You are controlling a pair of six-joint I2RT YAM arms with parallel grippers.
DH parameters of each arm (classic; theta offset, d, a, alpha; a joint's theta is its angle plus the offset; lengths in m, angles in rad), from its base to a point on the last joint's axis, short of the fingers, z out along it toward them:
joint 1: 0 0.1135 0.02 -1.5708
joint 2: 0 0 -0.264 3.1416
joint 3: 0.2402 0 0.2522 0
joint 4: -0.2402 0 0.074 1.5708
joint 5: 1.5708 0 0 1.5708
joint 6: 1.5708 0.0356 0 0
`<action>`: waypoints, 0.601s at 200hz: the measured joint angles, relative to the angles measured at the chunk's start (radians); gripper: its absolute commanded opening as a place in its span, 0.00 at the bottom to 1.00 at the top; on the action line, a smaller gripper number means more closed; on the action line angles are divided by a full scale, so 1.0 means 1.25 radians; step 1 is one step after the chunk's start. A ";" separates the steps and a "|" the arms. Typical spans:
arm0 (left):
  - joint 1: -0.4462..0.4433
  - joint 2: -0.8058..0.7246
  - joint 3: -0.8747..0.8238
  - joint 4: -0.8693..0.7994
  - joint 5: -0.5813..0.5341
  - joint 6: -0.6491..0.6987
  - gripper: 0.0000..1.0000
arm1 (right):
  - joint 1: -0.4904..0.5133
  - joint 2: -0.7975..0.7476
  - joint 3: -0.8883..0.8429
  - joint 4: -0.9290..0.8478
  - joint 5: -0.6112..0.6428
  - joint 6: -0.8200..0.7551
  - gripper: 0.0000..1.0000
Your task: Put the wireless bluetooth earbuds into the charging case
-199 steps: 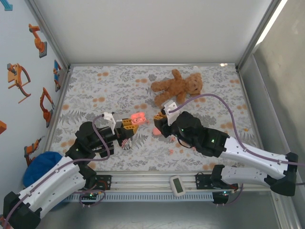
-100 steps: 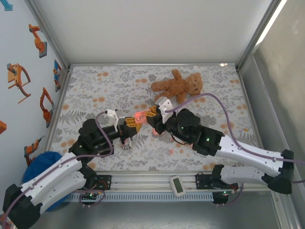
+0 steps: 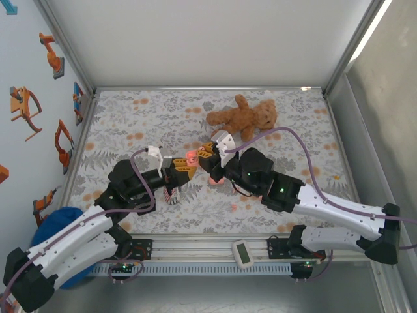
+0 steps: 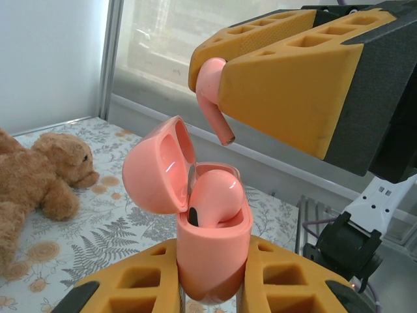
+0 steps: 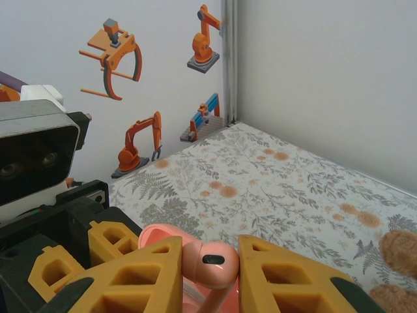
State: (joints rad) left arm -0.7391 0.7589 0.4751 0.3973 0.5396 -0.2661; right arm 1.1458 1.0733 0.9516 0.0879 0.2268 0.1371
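Left fingers [image 4: 124, 290] clenched on base of charging case [image 4: 215, 254]: upright, glossy salmon-pink, lid [image 4: 153, 169] hinged open. Second earbud [image 4: 218, 192] seated inside. Right fingers [image 4: 293, 91] pinch earbud [image 4: 210, 85] by head, stem down, tip just above case mouth, not touching, near lid edge. Beyond: teddy bear [image 3: 242, 119] lying on floral worktop [image 3: 143, 117]. Tiny pink nub [image 3: 234, 207] loose near right arm.

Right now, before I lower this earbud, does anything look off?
Nothing stands out. The left gripper holds the charging case upright, lid open, one earbud seated; the right gripper holds the second earbud stem-down above it. A teddy bear lies apart.
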 measured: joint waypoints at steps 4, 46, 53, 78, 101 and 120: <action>0.000 0.000 0.000 0.000 0.000 -0.001 0.03 | 0.000 0.000 0.000 0.000 0.001 0.000 0.24; -0.002 -0.003 0.000 0.000 -0.001 -0.007 0.03 | 0.000 0.000 0.000 0.000 0.002 0.000 0.24; -0.002 -0.005 0.000 0.000 -0.001 -0.008 0.03 | 0.000 0.000 0.000 0.000 0.002 0.000 0.24; -0.005 -0.014 0.000 0.000 -0.001 -0.012 0.03 | 0.000 0.000 -0.001 0.000 0.006 0.000 0.24; -0.005 -0.020 0.000 0.000 -0.001 -0.016 0.03 | 0.000 0.000 -0.002 0.000 0.010 -0.004 0.24; -0.005 -0.022 0.000 0.000 -0.001 -0.020 0.03 | 0.000 0.000 -0.002 0.000 0.015 -0.006 0.24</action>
State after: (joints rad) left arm -0.7460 0.7319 0.4751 0.3973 0.5381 -0.2916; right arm 1.1458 1.0729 0.9485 0.0879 0.2451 0.1291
